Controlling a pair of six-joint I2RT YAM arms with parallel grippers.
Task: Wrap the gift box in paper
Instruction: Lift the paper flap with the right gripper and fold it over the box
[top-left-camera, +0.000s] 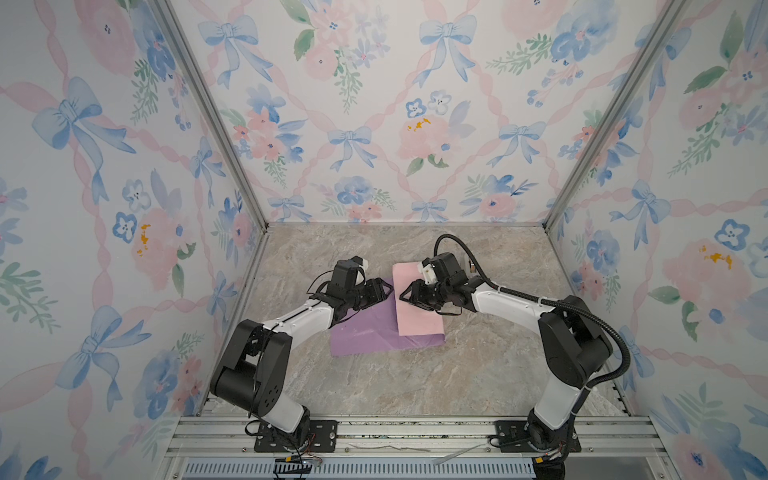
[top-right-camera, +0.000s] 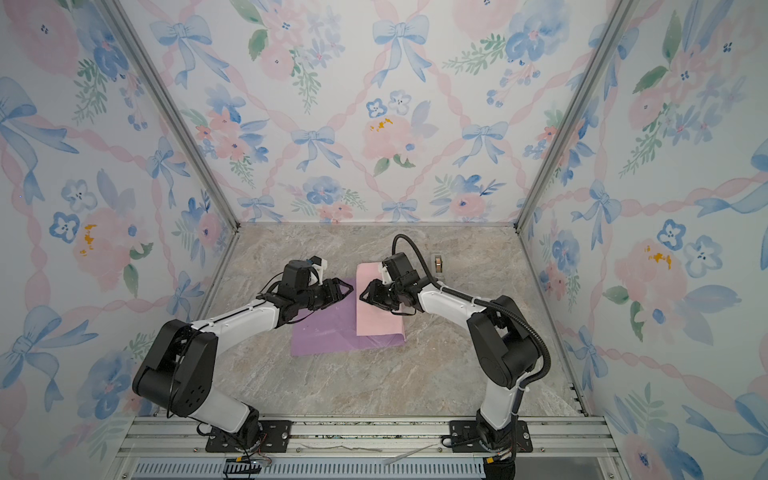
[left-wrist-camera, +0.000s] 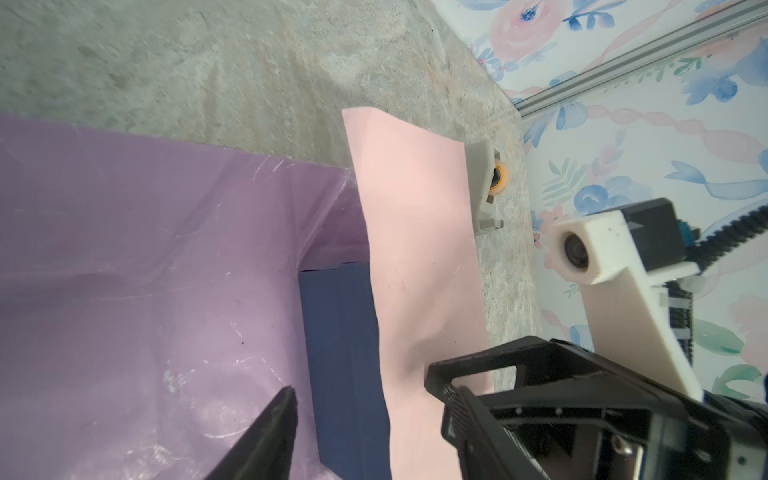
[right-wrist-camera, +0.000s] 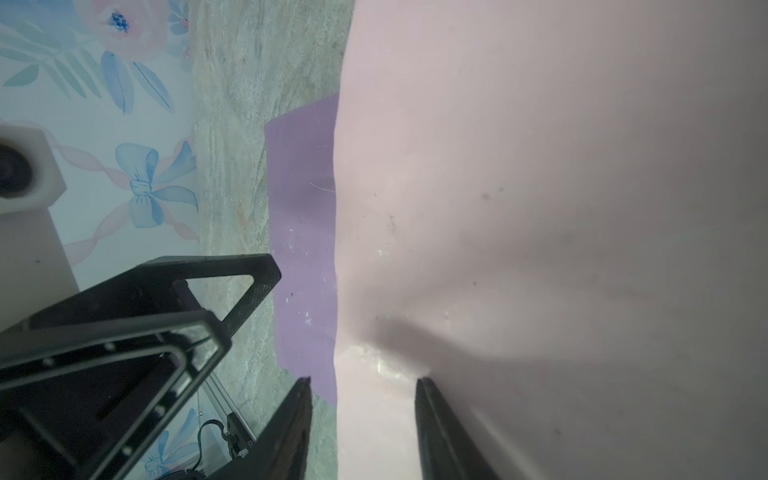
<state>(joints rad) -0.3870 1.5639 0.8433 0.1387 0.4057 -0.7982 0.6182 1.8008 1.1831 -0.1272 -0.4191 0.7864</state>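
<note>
Right fingers (right-wrist-camera: 440, 428) straddle paper (right-wrist-camera: 540, 208) half-hiding gift box (left-wrist-camera: 340, 353).

Robot lab test cell, aluminium frame post (top-left-camera: 216, 120), floral wallpaper panels (top-left-camera: 374, 83) on three sides, marble-look tabletop (top-left-camera: 395, 386), left arm (top-left-camera: 299, 318) and right arm (top-left-camera: 507, 301) bolted to metal rail (top-left-camera: 415, 432)

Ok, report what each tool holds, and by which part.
Nothing is held. The right tool is open, its fingers astride the edge of the paper without clamping it; the left tool hangs open, empty.
</note>
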